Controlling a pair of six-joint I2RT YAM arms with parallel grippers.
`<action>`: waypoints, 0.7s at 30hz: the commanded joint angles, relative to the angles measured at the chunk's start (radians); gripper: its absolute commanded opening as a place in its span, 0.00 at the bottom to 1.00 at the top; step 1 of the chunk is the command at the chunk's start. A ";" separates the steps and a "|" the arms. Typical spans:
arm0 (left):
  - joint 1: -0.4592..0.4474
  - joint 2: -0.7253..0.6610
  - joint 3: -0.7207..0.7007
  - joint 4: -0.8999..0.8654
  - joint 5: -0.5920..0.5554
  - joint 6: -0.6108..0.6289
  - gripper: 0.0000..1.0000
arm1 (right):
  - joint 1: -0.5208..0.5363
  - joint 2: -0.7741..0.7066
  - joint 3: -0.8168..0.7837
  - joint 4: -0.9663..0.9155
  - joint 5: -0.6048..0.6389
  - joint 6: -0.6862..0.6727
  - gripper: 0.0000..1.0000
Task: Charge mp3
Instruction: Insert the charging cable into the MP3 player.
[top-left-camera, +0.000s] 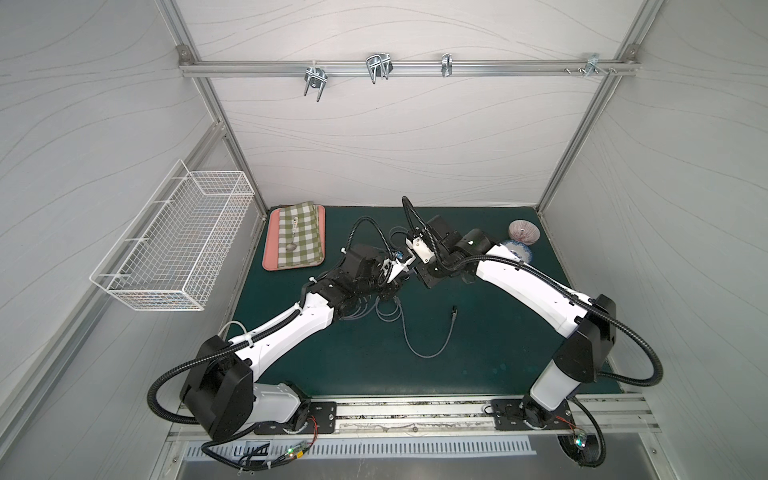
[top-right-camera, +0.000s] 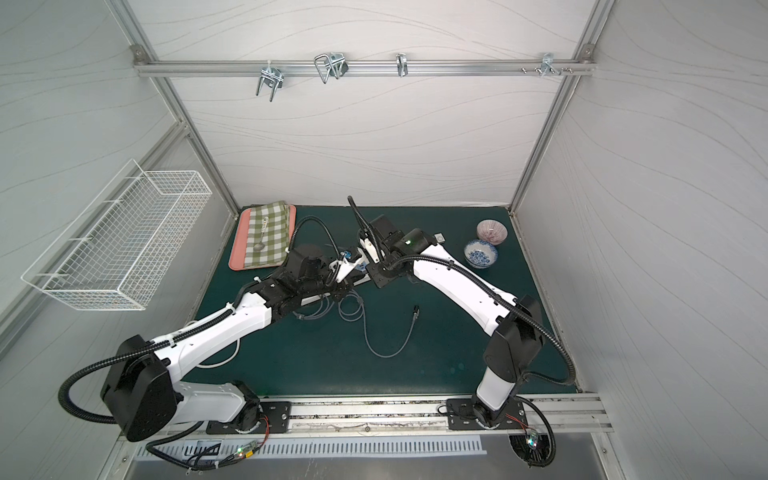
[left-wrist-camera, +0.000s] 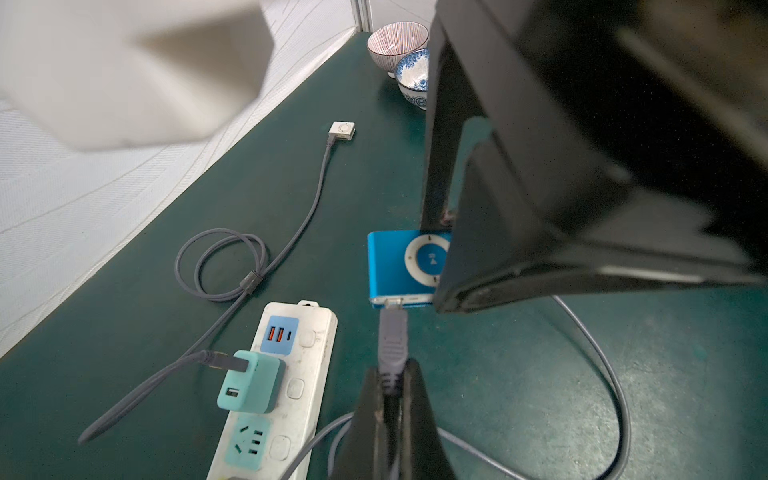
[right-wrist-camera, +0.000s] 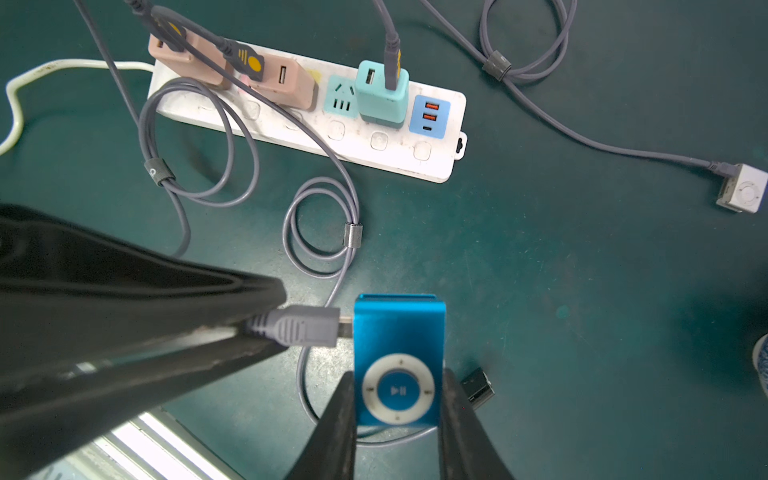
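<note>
A small blue mp3 player (right-wrist-camera: 399, 332) with a white control ring is held just above the green mat, my right gripper (right-wrist-camera: 399, 376) shut on its two sides. A grey cable plug (right-wrist-camera: 303, 326) sits between the fingertips of my left gripper (left-wrist-camera: 392, 368), which is shut on it. The plug's metal tip meets the port on the player's edge (left-wrist-camera: 392, 300); how deep it sits I cannot tell. In both top views the two grippers meet mid-table around the blue mp3 (top-left-camera: 398, 253) (top-right-camera: 351, 252). The plug's cable runs back in loops to a pink charger (right-wrist-camera: 286, 83).
A white power strip (right-wrist-camera: 374, 141) with a teal charger (right-wrist-camera: 382, 97) lies behind. A white player (right-wrist-camera: 744, 193) lies cabled to the side. Two bowls (top-left-camera: 523, 230) stand at far right, a pink tray (top-left-camera: 270, 249) with cloth at far left. A loose cable end (top-left-camera: 454, 309) lies nearer.
</note>
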 joint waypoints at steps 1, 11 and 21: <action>-0.015 0.009 0.025 0.134 0.010 -0.009 0.00 | -0.018 -0.023 -0.002 0.019 -0.142 0.039 0.16; -0.029 0.029 0.038 0.136 0.017 -0.003 0.00 | -0.027 -0.018 -0.009 0.023 -0.197 0.054 0.14; -0.029 0.041 0.014 0.132 0.008 0.010 0.00 | -0.031 -0.045 -0.073 0.108 -0.346 0.029 0.12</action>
